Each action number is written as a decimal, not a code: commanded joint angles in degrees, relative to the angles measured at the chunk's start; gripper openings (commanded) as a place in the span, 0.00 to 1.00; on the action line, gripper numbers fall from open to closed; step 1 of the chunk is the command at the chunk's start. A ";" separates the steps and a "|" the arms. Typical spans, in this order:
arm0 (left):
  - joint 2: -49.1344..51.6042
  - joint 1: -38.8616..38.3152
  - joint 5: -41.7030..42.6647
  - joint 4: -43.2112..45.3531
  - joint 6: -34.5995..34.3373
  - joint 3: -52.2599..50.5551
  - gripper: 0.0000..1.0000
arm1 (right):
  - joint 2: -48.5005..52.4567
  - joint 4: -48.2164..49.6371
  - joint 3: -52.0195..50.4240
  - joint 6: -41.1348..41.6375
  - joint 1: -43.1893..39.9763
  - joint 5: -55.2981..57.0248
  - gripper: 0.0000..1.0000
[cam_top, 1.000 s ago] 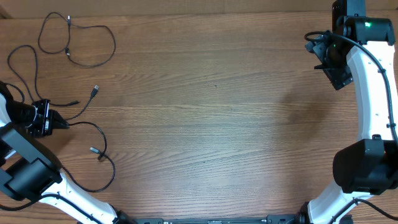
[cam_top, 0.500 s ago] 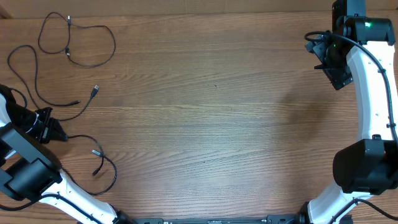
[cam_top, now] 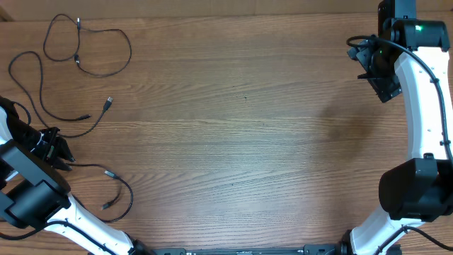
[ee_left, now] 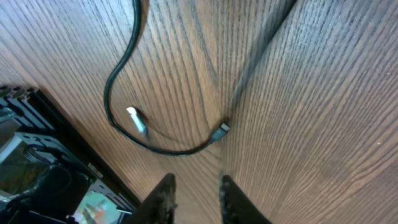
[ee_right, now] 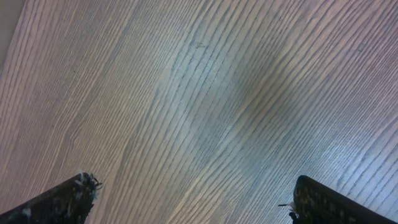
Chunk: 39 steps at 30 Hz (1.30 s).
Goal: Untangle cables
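Several thin black cables lie spread over the table's left side. One cable forms a loop at the far left corner. A second ends in a silver-tipped plug. A third cable curls beside my left gripper near the front left edge. In the left wrist view this cable bends just ahead of my left gripper, its silver plug lying flat. The jaws stand slightly apart, open, with only wood between them. My right gripper hangs wide open at the far right, holding nothing.
The wooden table stretches between the two arms. The left arm's base and black frame sit close beside the third cable at the table's front left edge.
My left gripper slid toward the front edge, dragging the third cable with it, then its jaws parted and let the cable go. The right arm has not moved.
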 commanded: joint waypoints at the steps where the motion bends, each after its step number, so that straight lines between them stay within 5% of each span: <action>1: -1.25 0.20 -1.16 -0.37 0.48 1.16 0.23 | -0.39 0.17 0.35 -0.24 0.04 0.59 1.00; 7: -1.25 0.20 0.85 -0.83 6.93 1.16 0.42 | -0.39 0.17 0.35 -0.24 0.04 0.59 1.00; 11: -1.25 0.07 13.18 -0.90 21.59 1.16 0.75 | -0.39 0.17 0.35 -0.24 0.04 0.59 1.00; 15: -1.92 -0.63 21.73 -2.19 30.69 1.18 0.90 | -0.39 0.17 0.35 -0.24 0.04 0.59 1.00; 28: -25.55 -14.25 18.60 1.31 34.82 1.18 0.90 | -0.39 0.20 0.35 -0.24 0.04 0.59 1.00; 39: -45.33 -51.21 6.84 3.50 35.78 1.09 0.79 | -0.39 0.17 0.35 -0.24 0.04 0.59 1.00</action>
